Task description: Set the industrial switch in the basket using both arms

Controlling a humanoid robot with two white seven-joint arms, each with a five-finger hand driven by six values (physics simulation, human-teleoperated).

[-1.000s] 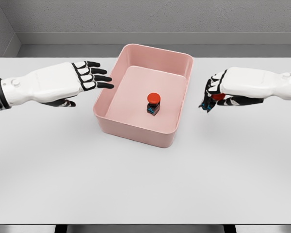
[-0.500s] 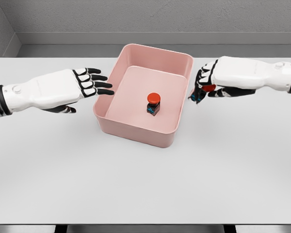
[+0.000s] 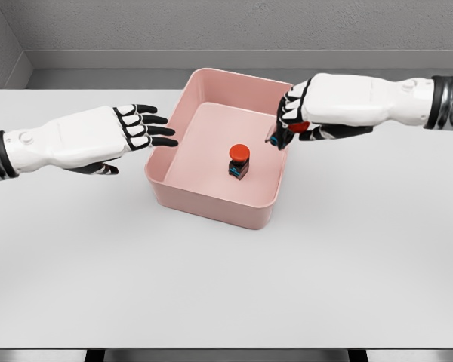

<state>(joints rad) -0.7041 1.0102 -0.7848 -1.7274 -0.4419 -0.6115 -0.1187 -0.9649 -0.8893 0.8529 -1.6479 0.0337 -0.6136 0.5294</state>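
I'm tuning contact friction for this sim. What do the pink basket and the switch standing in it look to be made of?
The pink basket looks like moulded plastic with a matte finish: one uniform colour, rounded corners, smooth thin walls, no sharp glints. The industrial switch has a red cap that reads as smooth plastic on a dark body with teal marks; the body's material is too small to tell.

A white table (image 3: 211, 286) fills the view — grey wall (image 3: 234, 26) behind, evenly lit, soft shadows
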